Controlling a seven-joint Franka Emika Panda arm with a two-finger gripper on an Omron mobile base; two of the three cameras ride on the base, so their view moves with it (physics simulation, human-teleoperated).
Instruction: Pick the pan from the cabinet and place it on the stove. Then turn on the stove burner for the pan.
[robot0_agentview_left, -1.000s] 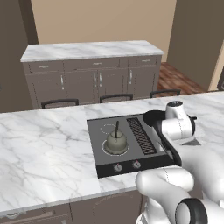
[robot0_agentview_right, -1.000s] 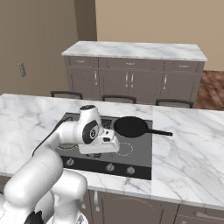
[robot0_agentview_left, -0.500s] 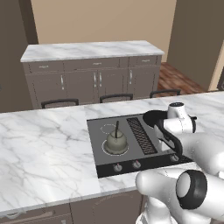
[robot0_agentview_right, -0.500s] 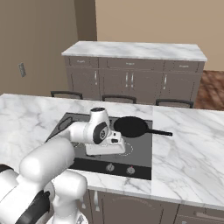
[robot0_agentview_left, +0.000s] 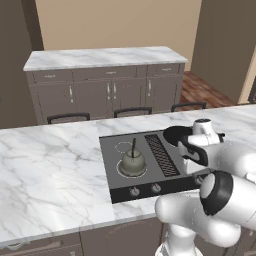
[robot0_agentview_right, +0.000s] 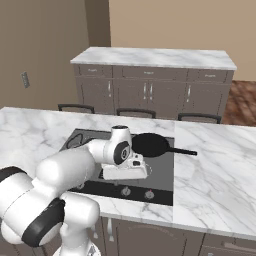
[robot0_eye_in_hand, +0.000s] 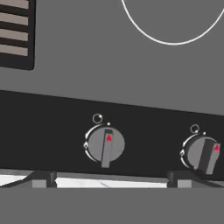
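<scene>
You have the marble bench (robot0_agentview_left: 50, 165) across the foreground, w/ the stove (robot0_agentview_left: 150, 162) set flush in it. Behind stands a low grey unit (robot0_agentview_right: 150, 90) w/ a marble top.

Pan (robot0_agentview_right: 151, 145): sits on the stove's rear right zone in the right base view, handle pointing right and reaching over the bench edge of the cooktop. In the left base view you see it partly behind the arm.

Olive-grey pot (robot0_agentview_left: 133, 161): on the front left ring, left of the grille (robot0_agentview_left: 161, 154).

Arm: bent low over the stove front, hand pointing down at the control strip.

Fingers (robot0_eye_in_hand: 109, 178): spread wide, nothing between them; tips sit at the stove's front edge, apart from the knobs.

Knobs: left knob (robot0_eye_in_hand: 105, 145) centred above the tips, right knob (robot0_eye_in_hand: 202, 153) just beside it. Each carries a red marker.
</scene>
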